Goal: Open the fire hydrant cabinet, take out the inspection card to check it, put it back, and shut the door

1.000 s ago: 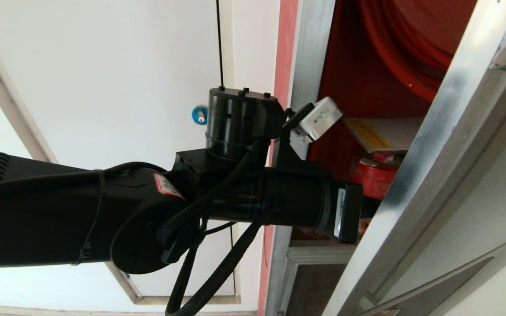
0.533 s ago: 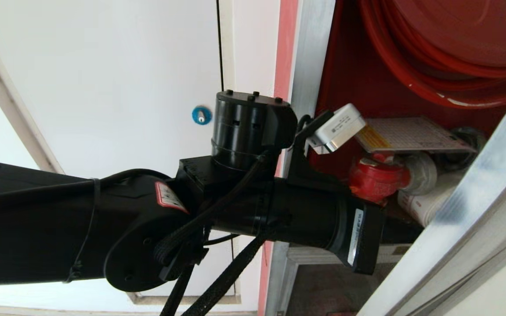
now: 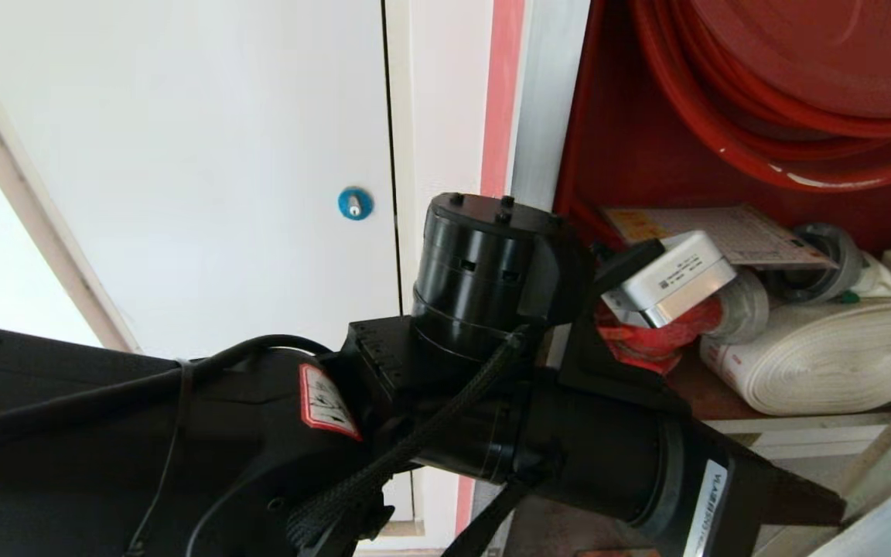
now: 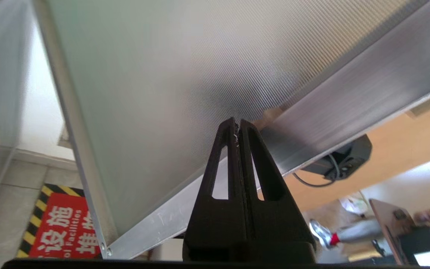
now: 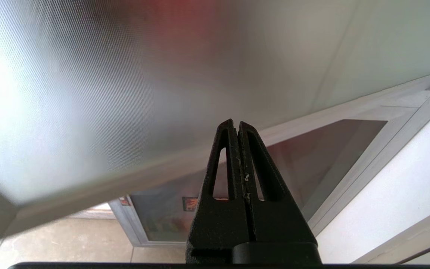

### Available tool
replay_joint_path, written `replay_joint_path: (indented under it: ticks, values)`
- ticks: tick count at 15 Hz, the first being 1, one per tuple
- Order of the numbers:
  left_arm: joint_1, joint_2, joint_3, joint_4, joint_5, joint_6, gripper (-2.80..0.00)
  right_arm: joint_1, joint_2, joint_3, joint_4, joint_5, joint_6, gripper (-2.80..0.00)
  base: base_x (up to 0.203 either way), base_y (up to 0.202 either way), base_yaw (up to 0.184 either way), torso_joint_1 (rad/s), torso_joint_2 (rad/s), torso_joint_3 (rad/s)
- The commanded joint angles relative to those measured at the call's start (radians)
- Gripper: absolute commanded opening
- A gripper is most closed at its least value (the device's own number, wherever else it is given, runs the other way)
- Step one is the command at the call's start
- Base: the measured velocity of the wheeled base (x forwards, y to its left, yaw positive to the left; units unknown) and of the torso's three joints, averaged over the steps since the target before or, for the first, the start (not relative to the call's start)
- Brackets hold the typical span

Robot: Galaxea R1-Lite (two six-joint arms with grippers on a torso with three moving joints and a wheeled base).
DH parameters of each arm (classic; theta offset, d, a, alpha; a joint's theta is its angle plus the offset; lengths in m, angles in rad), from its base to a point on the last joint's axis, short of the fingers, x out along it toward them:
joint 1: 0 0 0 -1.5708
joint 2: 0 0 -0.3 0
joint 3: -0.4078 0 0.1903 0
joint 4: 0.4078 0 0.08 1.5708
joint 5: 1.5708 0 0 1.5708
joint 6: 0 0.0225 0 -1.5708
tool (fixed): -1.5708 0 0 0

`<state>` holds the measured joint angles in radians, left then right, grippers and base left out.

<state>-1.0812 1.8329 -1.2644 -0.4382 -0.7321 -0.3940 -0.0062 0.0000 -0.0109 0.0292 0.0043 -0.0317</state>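
Left gripper (image 4: 237, 125): my black ribbed fingers pressed together, empty, tips seemingly against the door (image 4: 155, 74), frosted dimpled glass in brushed aluminium.
Inspection card (image 3: 732, 232): flat, laminated, atop the red valve inside the fire hydrant cabinet (image 3: 631, 155).
Right gripper (image 5: 237, 127): closed, empty.

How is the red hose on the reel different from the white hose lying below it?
The red hose is thin and wound on its big round reel, hanging high in the fire hydrant cabinet. The white hose is wide and flat, rolled into a tight coil that lies on the cabinet's shelf. The red one looks smooth, the white one looks like cloth. Both are coiled up inside the same cabinet.
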Motion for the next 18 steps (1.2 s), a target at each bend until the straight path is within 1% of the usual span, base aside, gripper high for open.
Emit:
replay_joint_path:
  ticks: [1,6,9,13,18]
  values:
    - [-0.019,0.007,0.003,-0.002,-0.003,-0.003,-2.80,0.000,0.002,0.000,0.000,0.000,-0.001,-2.80,0.000,0.000,0.000,0.000,0.00,0.000]
    - [-0.064,0.025,0.011,-0.002,-0.001,-0.003,-2.80,0.000,0.002,0.000,0.000,0.000,-0.001,-2.80,0.000,0.000,0.000,0.000,0.00,0.000]
    - [-0.088,0.029,0.019,-0.002,0.002,0.015,-2.80,0.000,0.002,0.000,0.000,0.000,0.001,-2.80,0.000,0.000,0.000,0.000,0.00,0.000]
    - [-0.122,0.031,0.020,0.001,0.005,0.017,-2.80,0.000,0.002,0.000,0.000,0.000,0.000,-2.80,0.000,0.000,0.000,0.000,0.00,0.000]
    - [-0.126,0.031,0.020,0.006,0.005,0.017,-2.80,0.000,0.002,0.000,0.000,0.000,-0.001,-2.80,0.000,0.000,0.000,0.000,0.00,0.000]
